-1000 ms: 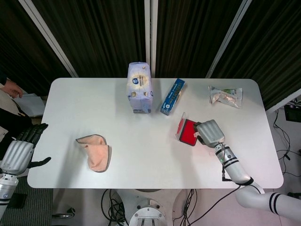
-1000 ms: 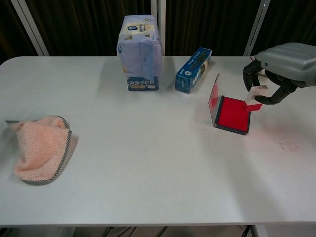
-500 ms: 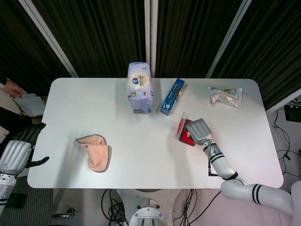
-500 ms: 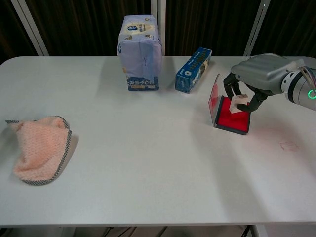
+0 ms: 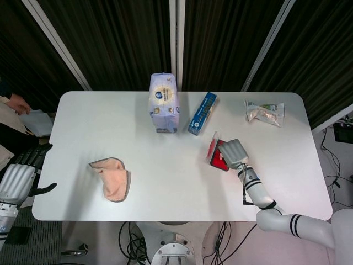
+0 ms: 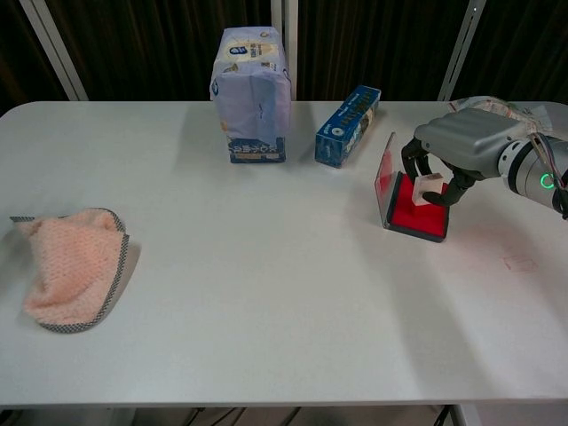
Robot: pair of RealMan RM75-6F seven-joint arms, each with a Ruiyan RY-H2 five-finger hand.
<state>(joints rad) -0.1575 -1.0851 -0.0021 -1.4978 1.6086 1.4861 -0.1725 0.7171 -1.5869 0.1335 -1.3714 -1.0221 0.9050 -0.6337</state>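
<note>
While the right hand [image 6: 448, 153] hangs low over the red ink pad [image 6: 418, 213], its fingers are curled round a small white stamp [image 6: 430, 189], held upright with its lower end touching or just above the red surface; I cannot tell which. The grip looks suited to pressing the stamp straight down. The ink pad lies right of the table's [image 5: 165, 165] middle, its clear lid [image 6: 385, 179] standing up on the far-left edge, which leaves the red face bare for the stamp.

Just behind it lies a blue box [image 6: 348, 124] on its long side, and further left a pale blue pack [image 6: 250, 93] stands on end. A clear bag [image 5: 265, 112] sits near the far right corner. A pink cloth [image 6: 71, 264] lies crumpled well apart, near the left edge.

The left hand [image 5: 19, 175] hangs off the table's left side, fingers apart and holding nothing.
</note>
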